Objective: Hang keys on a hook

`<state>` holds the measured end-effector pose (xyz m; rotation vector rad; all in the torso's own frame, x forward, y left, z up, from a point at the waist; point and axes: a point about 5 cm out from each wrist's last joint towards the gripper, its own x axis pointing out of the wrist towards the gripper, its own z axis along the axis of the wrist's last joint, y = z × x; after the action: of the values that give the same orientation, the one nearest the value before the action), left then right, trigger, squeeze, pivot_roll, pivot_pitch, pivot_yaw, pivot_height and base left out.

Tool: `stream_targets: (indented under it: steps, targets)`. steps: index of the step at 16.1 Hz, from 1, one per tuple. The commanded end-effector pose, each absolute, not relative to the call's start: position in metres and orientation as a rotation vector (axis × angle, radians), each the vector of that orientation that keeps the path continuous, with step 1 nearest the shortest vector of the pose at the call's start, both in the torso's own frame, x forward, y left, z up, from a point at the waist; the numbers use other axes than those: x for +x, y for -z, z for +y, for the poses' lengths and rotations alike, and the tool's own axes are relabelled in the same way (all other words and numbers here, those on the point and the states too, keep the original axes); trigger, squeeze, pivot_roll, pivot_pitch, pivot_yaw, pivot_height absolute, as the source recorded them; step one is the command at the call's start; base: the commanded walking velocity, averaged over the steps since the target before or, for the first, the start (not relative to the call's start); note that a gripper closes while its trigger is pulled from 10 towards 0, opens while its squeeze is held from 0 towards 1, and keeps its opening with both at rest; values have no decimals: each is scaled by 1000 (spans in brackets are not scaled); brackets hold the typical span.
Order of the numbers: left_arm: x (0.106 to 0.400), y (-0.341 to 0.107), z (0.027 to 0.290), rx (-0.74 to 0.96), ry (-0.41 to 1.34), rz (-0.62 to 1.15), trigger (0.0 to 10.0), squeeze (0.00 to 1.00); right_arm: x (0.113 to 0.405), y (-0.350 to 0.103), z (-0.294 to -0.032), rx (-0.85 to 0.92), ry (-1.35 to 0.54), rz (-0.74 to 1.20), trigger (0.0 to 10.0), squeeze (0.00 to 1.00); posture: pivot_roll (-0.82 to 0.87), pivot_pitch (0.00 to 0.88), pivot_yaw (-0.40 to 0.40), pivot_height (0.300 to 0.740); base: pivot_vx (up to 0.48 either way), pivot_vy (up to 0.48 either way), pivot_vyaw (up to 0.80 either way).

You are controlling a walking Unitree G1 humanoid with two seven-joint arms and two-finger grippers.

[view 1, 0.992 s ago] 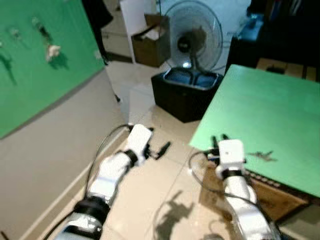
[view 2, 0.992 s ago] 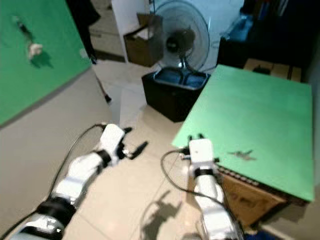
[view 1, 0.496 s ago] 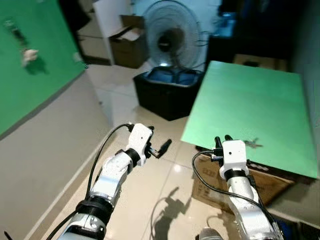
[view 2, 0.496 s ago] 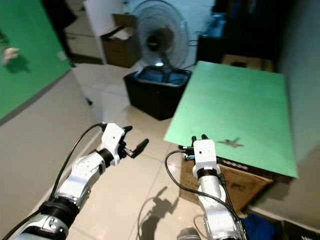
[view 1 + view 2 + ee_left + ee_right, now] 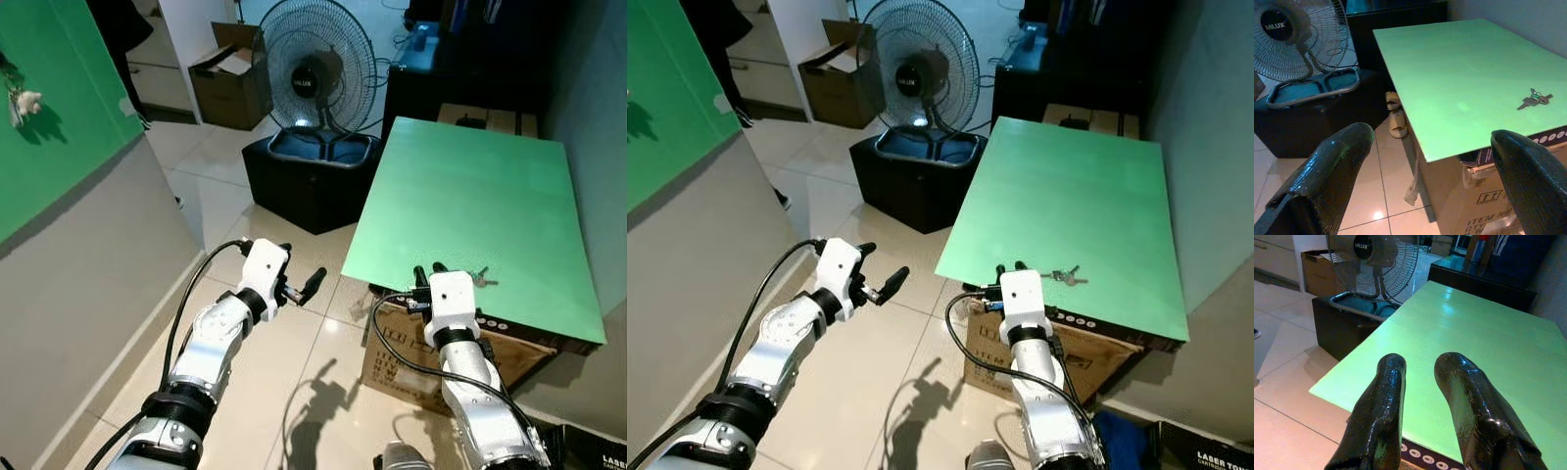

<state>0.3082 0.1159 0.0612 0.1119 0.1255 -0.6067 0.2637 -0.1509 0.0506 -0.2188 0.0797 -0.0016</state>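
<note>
The left gripper (image 5: 301, 284) hovers over the tiled floor (image 5: 284, 372), fingers spread wide apart. The right gripper (image 5: 427, 269) sits at the near edge of the green board (image 5: 470, 186), fingers narrowly parted, holding nothing. The keys (image 5: 480, 279) lie on the board just beside it.

Left gripper (image 5: 1422, 178) hung wide open over tiled floor.
Keys (image 5: 1534, 99) lay on the green board (image 5: 1464, 73) toward three o'clock; a fan (image 5: 1295, 36) stood at ten o'clock, slippers (image 5: 1396, 117) beneath the board's edge.
</note>
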Motion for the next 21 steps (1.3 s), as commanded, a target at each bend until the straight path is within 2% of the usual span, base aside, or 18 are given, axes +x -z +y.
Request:
stream_targets:
  steps: [1, 6, 9, 14, 21]
  targets:
    - [309, -63, 122, 122, 579, 114, 10000, 0, 267, -52, -148, -198, -12, 71, 10000, 0, -191, 0, 92, 703, 0, 0, -494]
    - [310, -68, 126, 61, 525, 72, 10000, 0, 267, -55, -153, -204, -16, 55, 10000, 0, -184, 0, 61, 703, 0, 0, -498]
    - [313, -67, 130, -109, 412, 78, 10000, 0, 269, -62, -160, -222, -5, 22, 10000, 0, -218, 0, 73, 703, 0, 0, -496]
    - [318, -67, 102, -102, 505, 108, 10000, 0, 263, -64, -166, -223, 69, 2, 10000, 0, -298, 0, 152, 703, 0, 0, -493]
    - [322, -70, 104, -51, 530, 91, 10000, 0, 267, -64, -162, -216, 63, 7, 10000, 0, -272, 0, 147, 703, 0, 0, -490]
